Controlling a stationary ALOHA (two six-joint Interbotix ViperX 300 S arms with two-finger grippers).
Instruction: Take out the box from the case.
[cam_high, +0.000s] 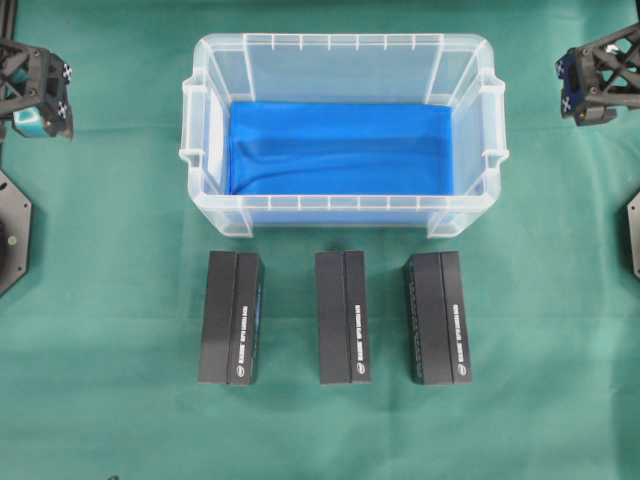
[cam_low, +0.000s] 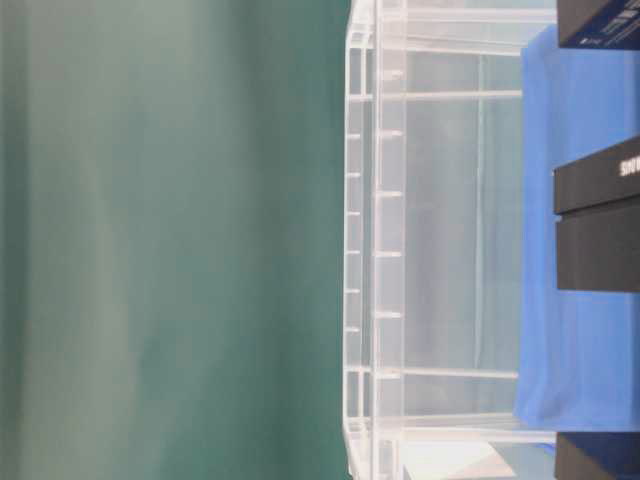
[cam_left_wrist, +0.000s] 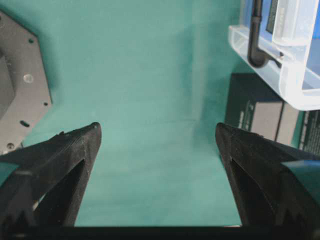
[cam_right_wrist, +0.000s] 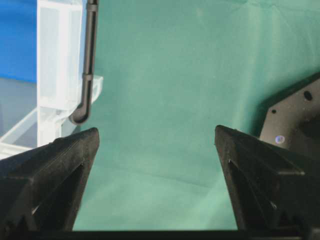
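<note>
The case is a clear plastic bin at the back middle, and inside it only the blue cloth on its bottom shows. Three black boxes lie on the green table in front of it: left, middle, right. My left gripper hangs far left of the case, open and empty. My right gripper hangs far right of it, open and empty too. A case corner and two boxes show in the left wrist view.
Grey hexagonal base plates sit at the left and right table edges. Green cloth covers the table. The table-level view is turned sideways and shows the case wall with the boxes before it.
</note>
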